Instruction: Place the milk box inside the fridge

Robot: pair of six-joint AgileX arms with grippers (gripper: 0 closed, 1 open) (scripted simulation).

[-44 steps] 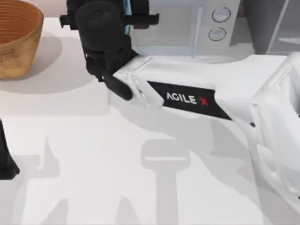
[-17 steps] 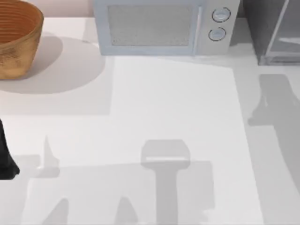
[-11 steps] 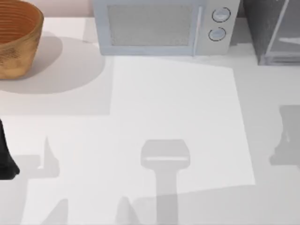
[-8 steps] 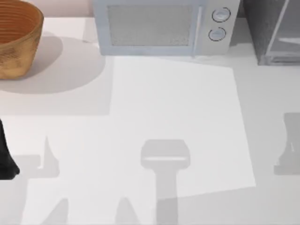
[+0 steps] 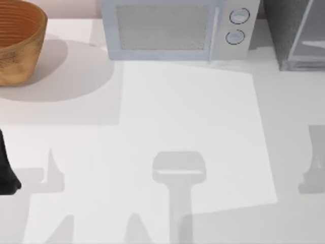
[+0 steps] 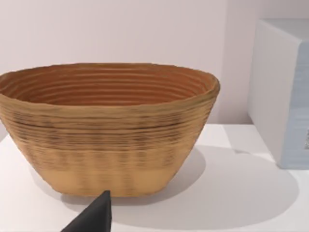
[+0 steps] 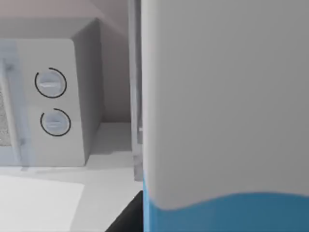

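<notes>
Milk box [image 7: 222, 121] is looming close before the right wrist camera, white above blue, near the fridge [image 5: 294, 33] at the table's [image 5: 193, 117] far right, beside the microwave [image 5: 177, 30]. Right gripper grip: cannot tell. Left arm [image 5: 6, 168] is sitting parked at left edge, facing the basket [image 6: 108, 125].

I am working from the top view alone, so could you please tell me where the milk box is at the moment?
Observer: The milk box sits right in front of the right wrist camera, with its white upper part above the blue middle.
Operator: Thank you. What lies beyond it there?
Observer: The microwave with its two dials, and next to the carton a pale upright edge, probably the fridge door frame.
Operator: And the left arm?
Observer: The left arm, parked at the left edge of the table, points its wrist camera at the basket, seen side-on.
</notes>
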